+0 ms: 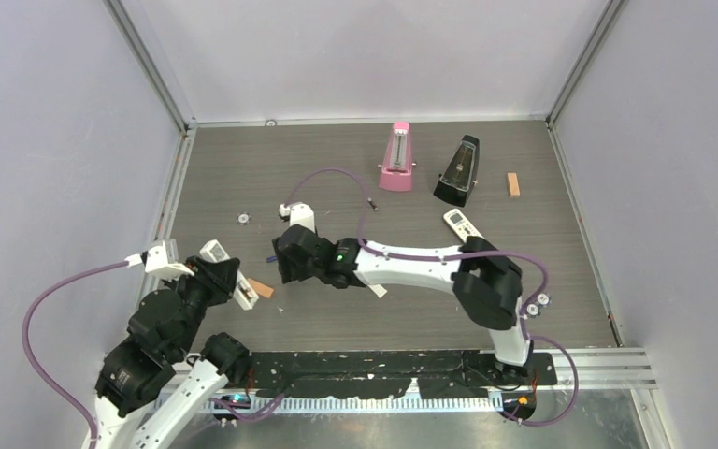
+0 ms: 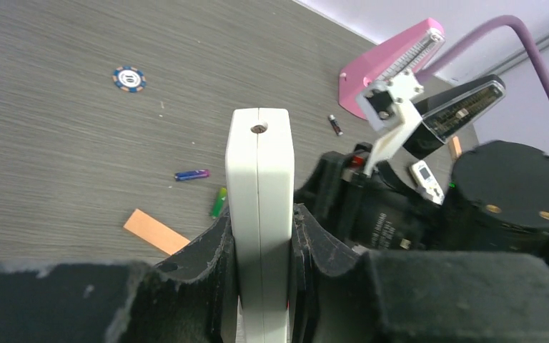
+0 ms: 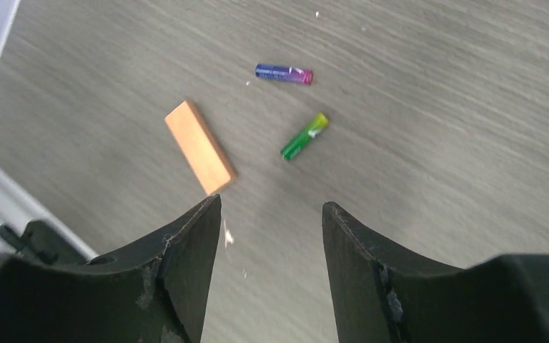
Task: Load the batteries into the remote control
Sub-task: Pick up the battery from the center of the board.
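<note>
Where the pale lilac walls (image 1: 56, 140) and their metal frame posts (image 1: 152, 65) close it in on three sides, a grey wood-grain surface (image 1: 337, 323) fills the floor of the booth. Toward 12 o'clock in the overhead view stand a pink metronome (image 1: 395, 157) and a black metronome (image 1: 458, 170), with a broader white remote (image 1: 458, 224) lying just below the black one. A striped poker chip (image 1: 242, 218) sits at about 10 o'clock.

The left hand (image 2: 261, 239) is clamped on the remote control (image 2: 259, 193), lifted off the surface at about 8 o'clock of the overhead view. From overhead its long axis runs from 11 o'clock to 5 o'clock. In the left wrist view it stands on edge between the fingers, a seam down its middle, its free end with a small round hole pointing to 12 o'clock.

The right hand (image 3: 271, 236) hangs with its jaws apart and nothing between them, near the middle of the surface. Ahead of it in its own view lie the blue-purple battery (image 3: 284, 73), its long axis from 9 to 3 o'clock, and the green battery (image 3: 304, 136), tilted from 8 to 2 o'clock. An orange block (image 3: 200, 146) lies flat at their 9 o'clock side. A dark battery (image 2: 336, 125) rests apart, near the pink metronome's base.
</note>
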`<act>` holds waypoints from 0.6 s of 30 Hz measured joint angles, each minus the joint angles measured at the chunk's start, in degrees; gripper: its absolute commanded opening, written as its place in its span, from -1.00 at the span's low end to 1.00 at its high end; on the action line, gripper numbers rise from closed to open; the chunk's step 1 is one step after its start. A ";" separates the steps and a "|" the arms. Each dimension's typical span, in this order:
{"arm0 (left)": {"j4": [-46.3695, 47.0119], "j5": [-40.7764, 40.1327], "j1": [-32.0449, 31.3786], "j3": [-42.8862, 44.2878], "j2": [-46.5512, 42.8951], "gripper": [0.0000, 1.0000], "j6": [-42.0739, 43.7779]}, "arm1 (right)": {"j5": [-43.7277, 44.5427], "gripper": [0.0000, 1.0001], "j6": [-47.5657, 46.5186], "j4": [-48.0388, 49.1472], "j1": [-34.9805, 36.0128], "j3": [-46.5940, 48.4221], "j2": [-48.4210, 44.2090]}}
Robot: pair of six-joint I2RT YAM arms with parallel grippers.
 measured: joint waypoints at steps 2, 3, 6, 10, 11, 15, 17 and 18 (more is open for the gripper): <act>-0.63 -0.74 0.00 0.11 -0.52 -1.00 0.83 | 1.29 0.19 -1.40 -0.04 0.00 3.54 4.07; -1.05 -1.07 0.00 0.13 -0.83 -1.00 0.98 | 2.10 0.20 -2.38 -0.24 0.04 5.05 5.81; -2.45 -1.92 0.00 0.50 -1.73 -1.00 1.73 | 3.91 0.24 -5.75 -0.42 0.04 8.55 10.14; -2.60 -1.88 0.00 0.59 -2.89 -1.00 3.50 | 5.88 0.29 -8.87 -0.98 0.02 12.13 14.29; -2.58 -1.79 0.00 0.59 -3.15 -1.00 3.91 | 6.29 0.31 -9.22 -1.22 0.00 13.16 15.37; -2.51 -0.46 0.00 0.59 -4.31 -1.00 5.35 | 8.37 0.38 -9.33 -3.08 -0.35 17.62 19.63; -2.51 0.00 0.00 0.59 -4.66 -1.00 5.75 | 9.22 0.38 -8.85 -4.44 -0.42 18.84 21.05; -2.51 0.13 0.00 0.59 -4.81 -1.00 5.88 | 9.73 0.37 -8.44 -5.22 -0.46 19.34 21.64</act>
